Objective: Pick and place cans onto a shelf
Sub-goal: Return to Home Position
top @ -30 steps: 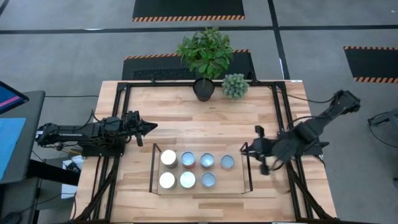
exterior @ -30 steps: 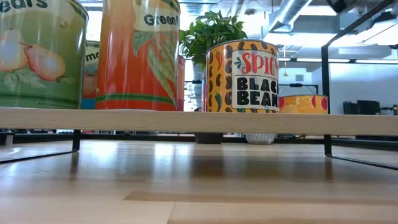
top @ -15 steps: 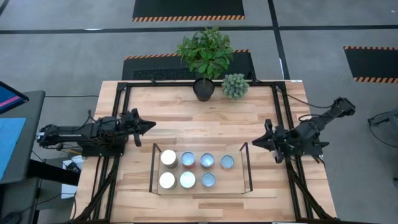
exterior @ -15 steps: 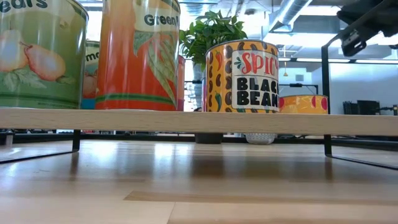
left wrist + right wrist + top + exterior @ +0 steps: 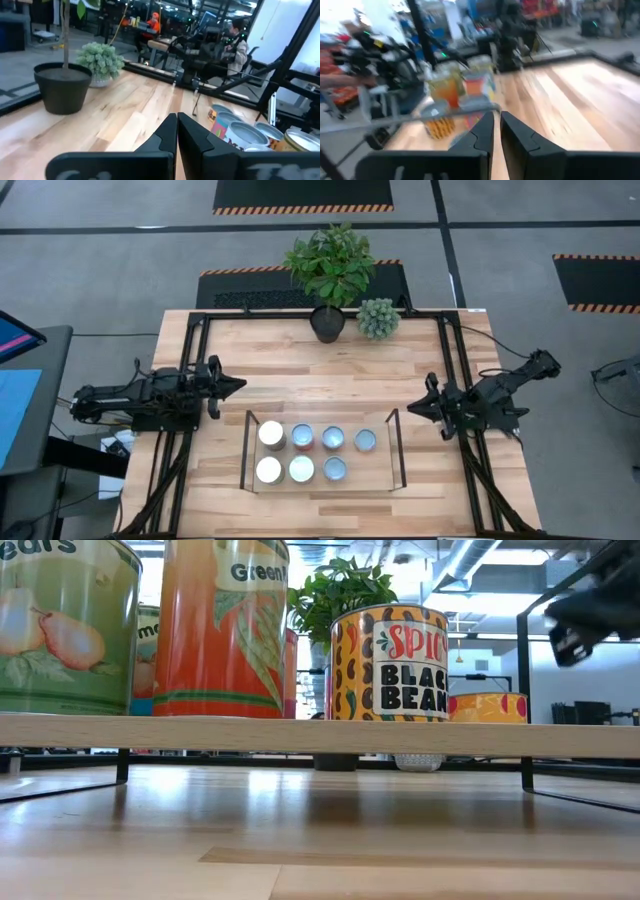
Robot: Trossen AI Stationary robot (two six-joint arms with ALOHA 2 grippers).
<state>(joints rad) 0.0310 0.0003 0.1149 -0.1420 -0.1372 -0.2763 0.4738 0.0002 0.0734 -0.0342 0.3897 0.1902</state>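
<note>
Right pincer (image 5: 415,408) withdrawn, slightly open — cans (image 5: 332,438) apart

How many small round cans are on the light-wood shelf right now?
7 cans, all on the light-wood shelf. Back row, four: white-topped, blue-topped, pale-blue-topped, silver-topped. Front row, three: two white-topped, one pale-blue-topped. Seen from above, none looks hidden.

Butcher-block wooden tabletop (image 5: 300,385) in a black frame (image 5: 260,312). At its far edge: leafy green plant (image 5: 330,262) in a dark pot (image 5: 327,326); just beside it, a small pale-green bushy plant (image 5: 378,317). Grey floor (image 5: 110,270) with black mats (image 5: 303,194) edged in orange-black stripes. Blue screen (image 5: 12,335) off the table's left side. Left wrist view: seated person in pale top (image 5: 240,47), another in orange (image 5: 155,21), among desks.
</note>
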